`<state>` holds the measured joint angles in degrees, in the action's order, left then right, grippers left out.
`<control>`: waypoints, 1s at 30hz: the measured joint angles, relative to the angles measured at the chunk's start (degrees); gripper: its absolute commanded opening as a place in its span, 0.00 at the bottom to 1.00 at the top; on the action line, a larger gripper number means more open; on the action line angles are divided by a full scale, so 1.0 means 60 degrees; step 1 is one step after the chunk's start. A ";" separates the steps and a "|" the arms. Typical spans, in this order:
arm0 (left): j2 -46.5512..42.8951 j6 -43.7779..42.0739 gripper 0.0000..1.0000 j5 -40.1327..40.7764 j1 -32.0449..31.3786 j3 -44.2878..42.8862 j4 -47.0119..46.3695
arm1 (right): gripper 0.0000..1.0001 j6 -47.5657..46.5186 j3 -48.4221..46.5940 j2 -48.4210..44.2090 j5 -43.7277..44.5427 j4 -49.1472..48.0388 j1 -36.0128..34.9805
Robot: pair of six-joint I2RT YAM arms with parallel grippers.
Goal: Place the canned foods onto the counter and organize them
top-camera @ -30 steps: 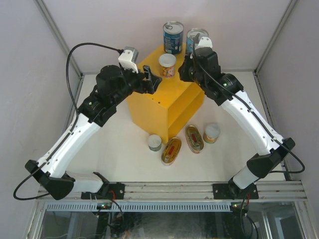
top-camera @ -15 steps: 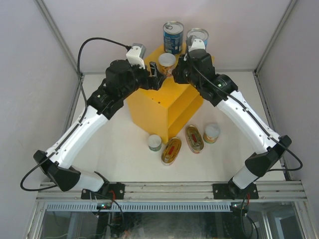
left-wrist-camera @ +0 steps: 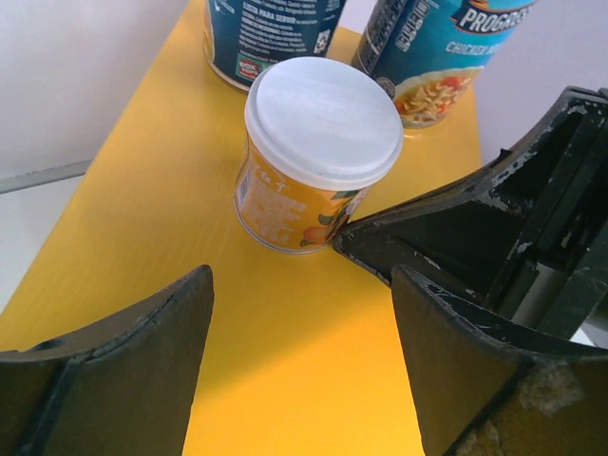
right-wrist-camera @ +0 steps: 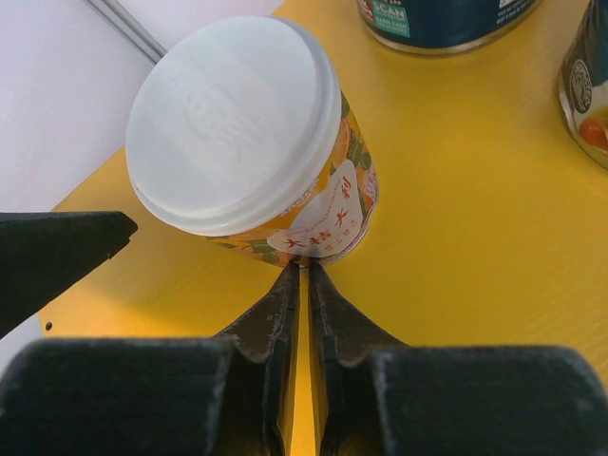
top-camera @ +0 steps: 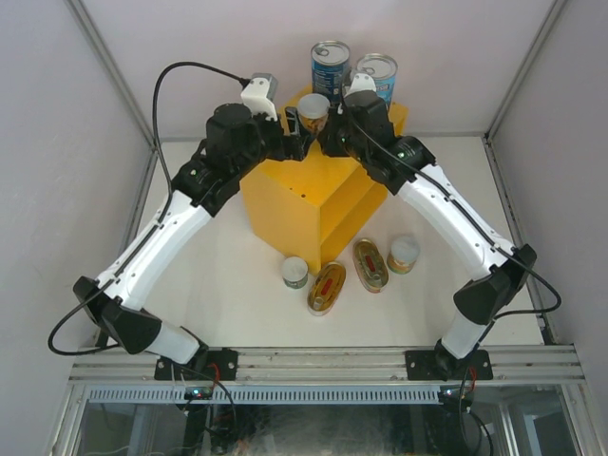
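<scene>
**On the counter [top-camera: 313, 204] top: small can [left-wrist-camera: 318, 157] between two claws**

Atop the yellow counter, near its far end, the small can stands with its pale lid up and its orange label toward the left wrist camera. Behind it, also on the counter top, stand a tall blue can [top-camera: 330, 68] and a second tall blue can [top-camera: 377, 76], side by side. The small can is just in front of them.

The left claw [left-wrist-camera: 299, 285] is spread wide and holds nothing. Its two fingers sit low over the counter top, and the small can lies ahead of the gap, beyond the fingertips. The right claw [right-wrist-camera: 304, 275] is pinched narrow, with only a thin slit between its fingers, and grips nothing. Its joined tips touch the lower side of the small can. Seen from above, the two claws come at the can from opposite sides, the left arm from the left and the right arm from the right.

Down on the white desk [top-camera: 228, 275], in front of the counter, are four more. A short can [top-camera: 295, 273] stands with an oval tin [top-camera: 326, 288] just beside it. Next come a second oval tin [top-camera: 370, 264] and, near that, a second short can [top-camera: 404, 254]. Both oval tins lie flat, close together.
</scene>
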<state>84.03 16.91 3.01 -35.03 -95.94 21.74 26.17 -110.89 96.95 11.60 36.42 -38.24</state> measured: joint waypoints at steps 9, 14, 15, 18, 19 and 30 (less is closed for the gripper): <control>0.0280 0.0091 0.79 0.0055 0.0284 -0.0157 -0.0004 | 0.07 0.0000 -0.0608 0.0492 -0.0138 -0.0127 0.0004; 0.0291 0.0098 0.79 0.0047 0.0459 -0.0157 -0.0007 | 0.06 0.0000 -0.0980 0.0820 -0.0204 -0.0146 0.0004; 0.0291 0.0106 0.79 0.0051 0.0517 -0.0153 -0.0015 | 0.06 0.0000 -0.1038 0.0878 -0.0204 -0.0153 0.0004; 0.0291 0.0157 0.79 0.0047 0.0627 -0.0153 -0.0036 | 0.06 0.0000 -0.1286 0.1078 -0.0204 -0.0127 0.0000; 0.0291 0.0171 0.79 0.0047 0.0652 -0.0153 -0.0036 | 0.07 0.0000 -0.1392 0.1155 -0.0208 -0.0127 0.0000; 0.0091 0.0182 0.79 0.0025 0.0787 0.0018 -0.0149 | 0.06 -0.0004 -0.2291 0.1927 -0.0233 -0.0084 0.0004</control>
<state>84.58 18.00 3.16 -30.30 -95.83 20.84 26.15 -124.64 108.51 10.20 35.92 -38.22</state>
